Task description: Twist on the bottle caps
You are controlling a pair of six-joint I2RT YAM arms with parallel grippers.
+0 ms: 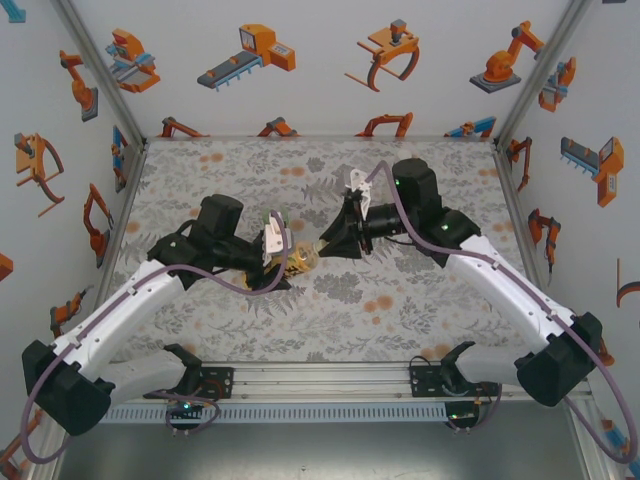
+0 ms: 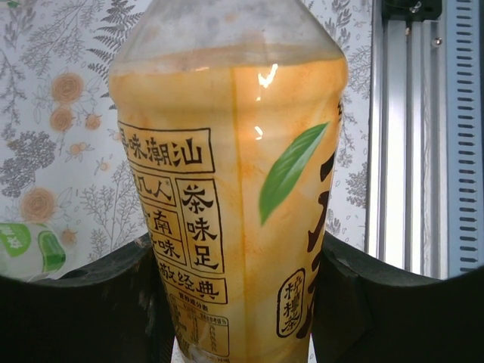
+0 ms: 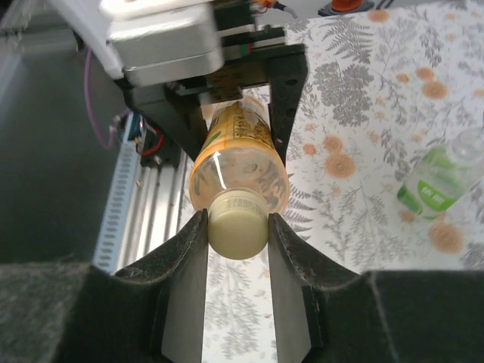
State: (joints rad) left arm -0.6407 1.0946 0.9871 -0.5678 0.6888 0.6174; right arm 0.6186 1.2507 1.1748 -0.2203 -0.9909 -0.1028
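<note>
Floral cloth point(image 3: 355, 98) lies beneath the yellow bottle point(image 3: 238, 162), which is held sideways above it. The left gripper point(image 2: 238, 246) clamps its body, and the right gripper point(image 3: 237, 219) pinches the cap point(image 3: 237, 231) at its neck. The thin plastic looks light, slick and squashy, so a hold on the cap's sides seems best.

In the left wrist view the yellow bottle point(image 2: 227, 189) runs off the top and bottom edges, and the fine print low on its label is blurred. The fingers point(image 2: 83, 310) of the left gripper point(image 2: 234, 242) are cut by the bottom edge, and a clear bottle with a white-green label point(image 2: 23, 249) is cut by the left edge. In the right wrist view the yellow bottle's base is hidden inside the left gripper, the sides of its cap point(image 3: 237, 227) are covered by the right gripper point(image 3: 237, 218), and the clear bottle runs off the right edge. From above, the grippers hide most of the yellow bottle.
</note>
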